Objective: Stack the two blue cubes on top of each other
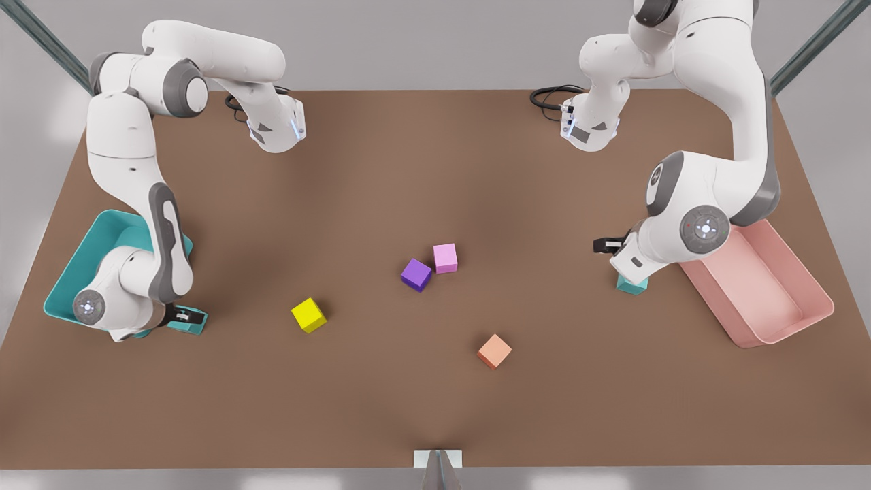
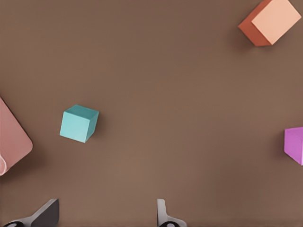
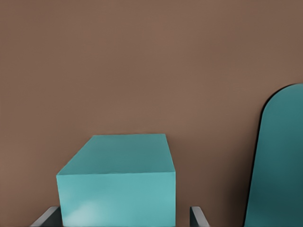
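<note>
Honestly, the right gripper point(image 3: 124, 216) straddles one small matte teal cube point(image 3: 116, 182) beside the large teal rectangular bin point(image 3: 279, 161), fingers spread and seemingly not clamped yet. The left gripper point(image 2: 105, 215) hovers wide and empty near the other teal cube point(image 2: 78, 123). Closing off-centre could twist that first cube.

No readable text, labels, brands, numbers or signs on anything
</note>
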